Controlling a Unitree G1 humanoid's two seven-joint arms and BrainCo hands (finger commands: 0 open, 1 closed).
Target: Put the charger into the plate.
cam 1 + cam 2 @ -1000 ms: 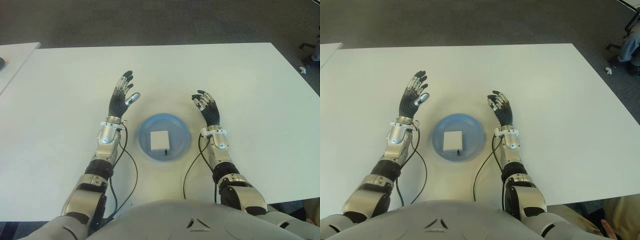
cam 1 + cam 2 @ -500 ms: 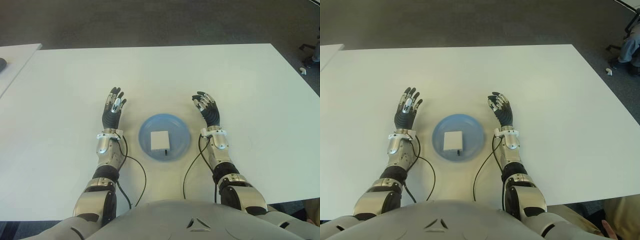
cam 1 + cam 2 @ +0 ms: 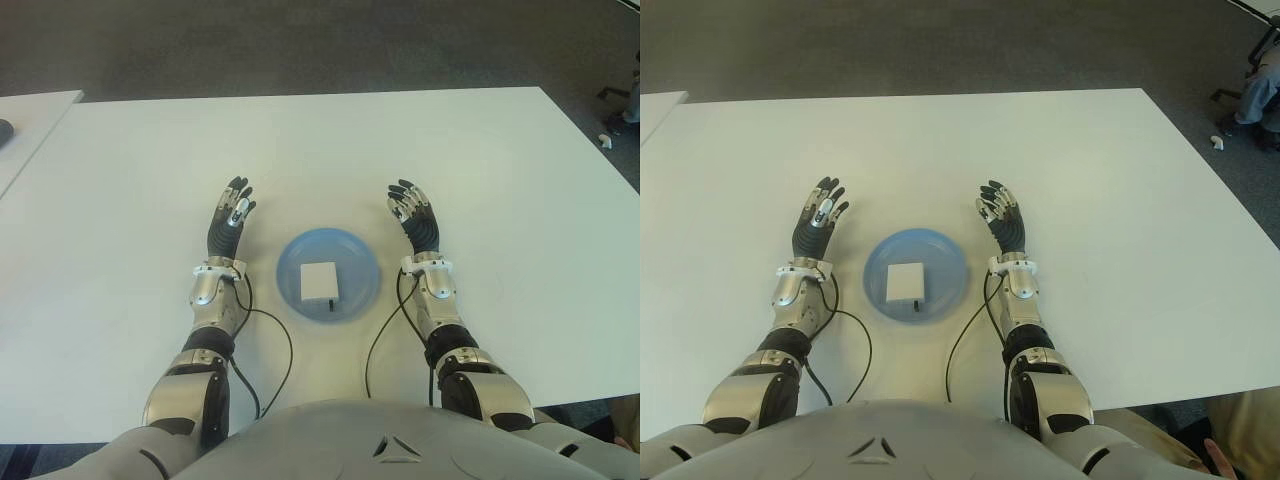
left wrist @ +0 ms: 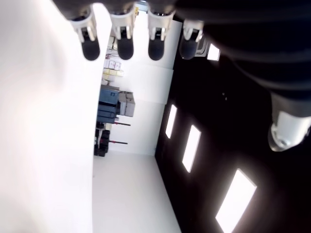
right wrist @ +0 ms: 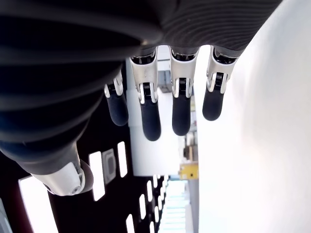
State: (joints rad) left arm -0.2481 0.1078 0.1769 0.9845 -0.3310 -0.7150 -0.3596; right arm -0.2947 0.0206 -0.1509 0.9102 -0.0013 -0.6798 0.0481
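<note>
A white square charger (image 3: 320, 281) lies flat in the middle of a blue plate (image 3: 357, 259) on the white table (image 3: 320, 150), close in front of me. My left hand (image 3: 229, 215) is to the left of the plate, fingers (image 4: 125, 44) stretched out and holding nothing. My right hand (image 3: 414, 215) is to the right of the plate, its fingers (image 5: 149, 116) also spread and holding nothing. Neither hand touches the plate or the charger.
Black cables (image 3: 268, 335) run from both wrists across the table toward my body. A second white table's corner (image 3: 30, 110) shows at the far left. A small white object (image 3: 605, 141) lies on the dark floor at the right.
My left hand has drawn back from farther out on the table toward me and now sits beside the plate. The right hand, plate and charger have stayed put.
</note>
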